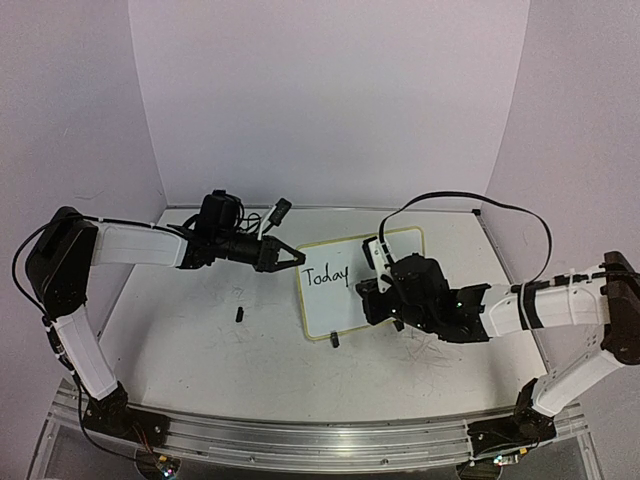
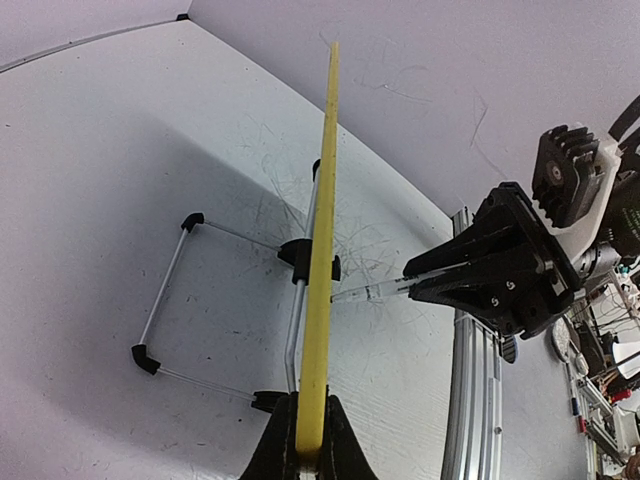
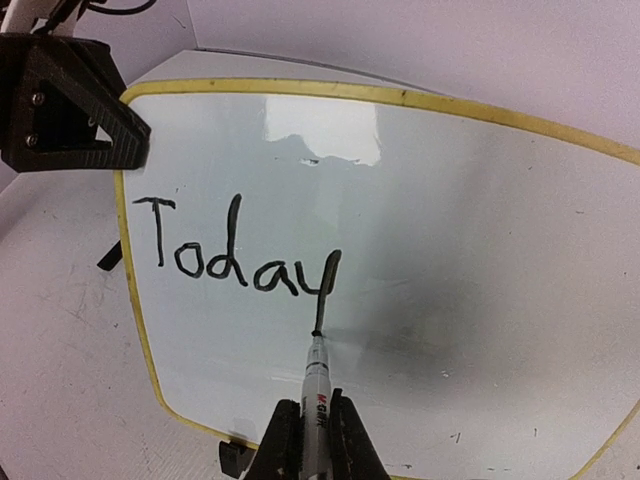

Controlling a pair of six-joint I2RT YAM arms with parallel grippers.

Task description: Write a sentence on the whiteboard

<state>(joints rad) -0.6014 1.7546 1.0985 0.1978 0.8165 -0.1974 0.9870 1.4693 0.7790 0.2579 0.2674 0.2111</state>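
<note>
The whiteboard [image 1: 330, 308] stands tilted on the table, its pale-yellow rim edge-on [image 2: 322, 230] in the left wrist view. My left gripper [image 1: 299, 258] [image 2: 308, 452] is shut on the board's upper left corner. The sentence [image 3: 225, 255] reads "Today" in black, also legible from above [image 1: 325, 277]. My right gripper [image 3: 312, 440] [image 1: 370, 292] is shut on a white marker [image 3: 318, 390]. The marker's tip touches the board at the foot of the y's tail. In the left wrist view the marker [image 2: 375, 291] meets the board from the right.
A wire stand [image 2: 165, 300] with black end caps props the board from behind, and a black clip foot [image 1: 334, 340] sits at its lower edge. A small black piece [image 1: 240, 314] lies on the scuffed tabletop left of the board. An aluminium rail [image 1: 300, 435] runs along the near edge.
</note>
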